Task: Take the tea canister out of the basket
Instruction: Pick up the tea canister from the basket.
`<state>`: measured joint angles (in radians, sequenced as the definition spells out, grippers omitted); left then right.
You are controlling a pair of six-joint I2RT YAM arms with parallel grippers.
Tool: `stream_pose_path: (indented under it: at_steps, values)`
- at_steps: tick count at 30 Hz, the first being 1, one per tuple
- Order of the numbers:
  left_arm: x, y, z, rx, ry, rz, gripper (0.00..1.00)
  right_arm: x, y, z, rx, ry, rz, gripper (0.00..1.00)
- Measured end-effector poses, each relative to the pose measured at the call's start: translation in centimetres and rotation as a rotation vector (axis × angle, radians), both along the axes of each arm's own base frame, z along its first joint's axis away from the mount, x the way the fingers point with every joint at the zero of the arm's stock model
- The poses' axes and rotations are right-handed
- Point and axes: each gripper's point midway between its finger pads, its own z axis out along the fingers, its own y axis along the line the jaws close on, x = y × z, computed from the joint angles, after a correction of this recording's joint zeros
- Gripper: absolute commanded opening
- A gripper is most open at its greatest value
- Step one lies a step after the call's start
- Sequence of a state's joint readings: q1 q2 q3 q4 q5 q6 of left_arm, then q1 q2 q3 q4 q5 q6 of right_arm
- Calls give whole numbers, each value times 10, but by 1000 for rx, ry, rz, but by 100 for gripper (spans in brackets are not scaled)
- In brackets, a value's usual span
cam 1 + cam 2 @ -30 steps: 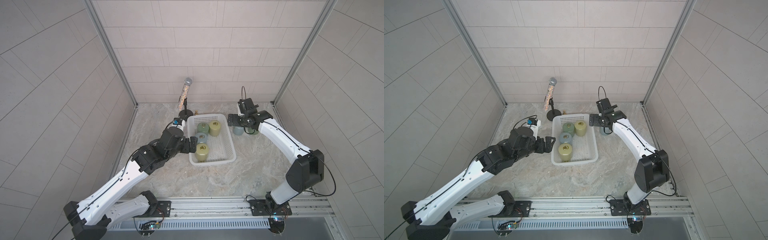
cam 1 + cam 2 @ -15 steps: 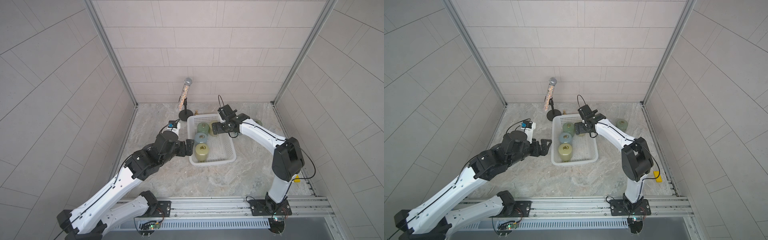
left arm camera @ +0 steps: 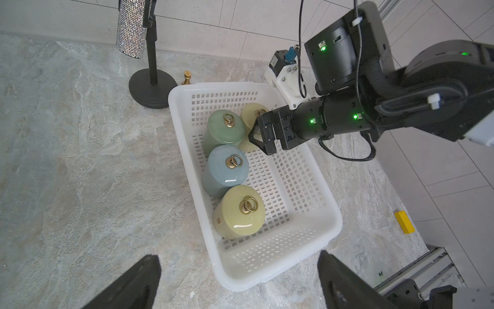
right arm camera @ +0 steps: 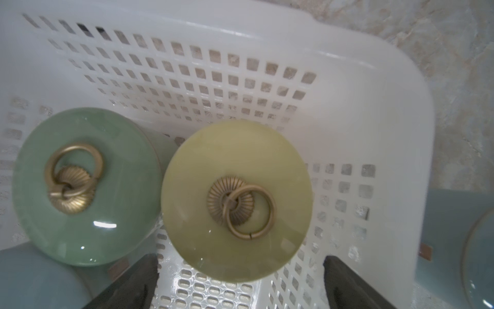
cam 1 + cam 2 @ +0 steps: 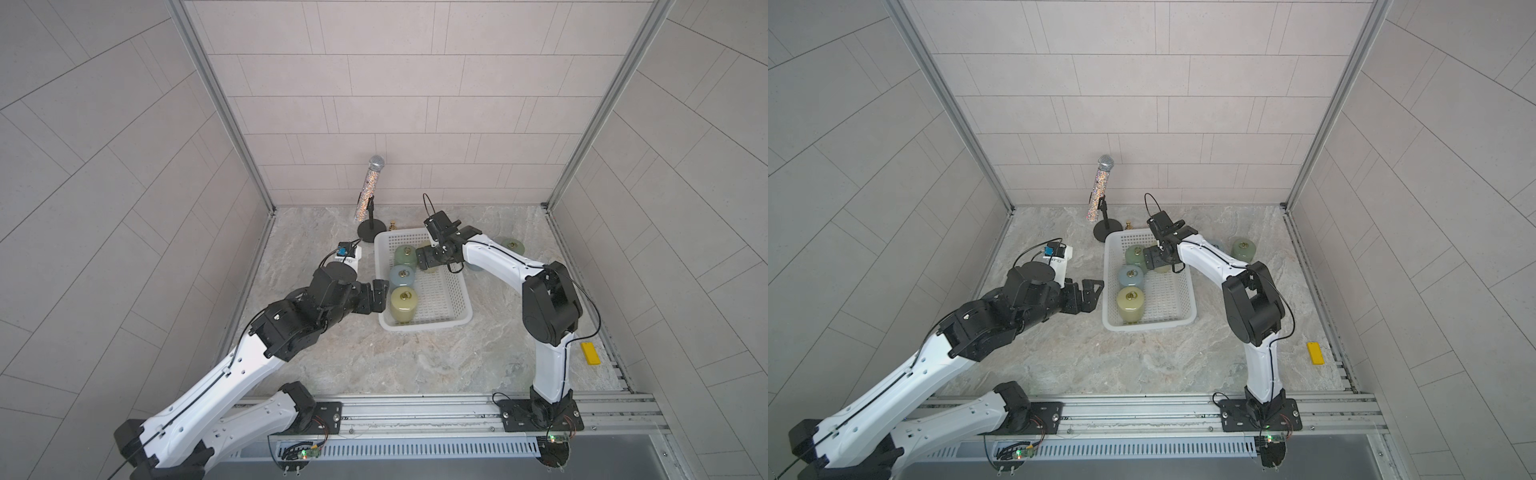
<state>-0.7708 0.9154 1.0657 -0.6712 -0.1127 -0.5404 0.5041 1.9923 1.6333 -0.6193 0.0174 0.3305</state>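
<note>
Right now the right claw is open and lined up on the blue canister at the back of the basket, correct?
No. The right claw is open, but it is lined up on the pale yellow canister at the back of the basket, not a blue one; the right wrist view shows this.

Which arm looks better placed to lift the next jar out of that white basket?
The right. The right pincer hangs open directly over the far yellow-green canister inside the basket. The left pincer is open too, but sits outside the basket's long wall, so it likely has farther to go.
</note>
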Motion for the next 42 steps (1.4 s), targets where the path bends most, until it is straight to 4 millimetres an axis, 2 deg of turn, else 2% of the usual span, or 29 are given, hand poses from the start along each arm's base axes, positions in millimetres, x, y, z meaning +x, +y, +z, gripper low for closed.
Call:
stream_pose_path:
  at_steps: [17, 27, 37, 42]
  values:
    - [-2, -10, -6, 6, 25, -55, 100, 30, 11, -22, -31, -8, 2, 96]
    - [-2, -11, -4, 6, 22, -57, 100, 32, 14, -29, -34, -2, 4, 97]
    - [-2, -11, -5, 7, 23, -58, 100, 36, 17, -45, -37, 17, 4, 97]
    - [-2, -12, -5, 6, 25, -60, 100, 37, 16, -48, -38, 23, 3, 90]
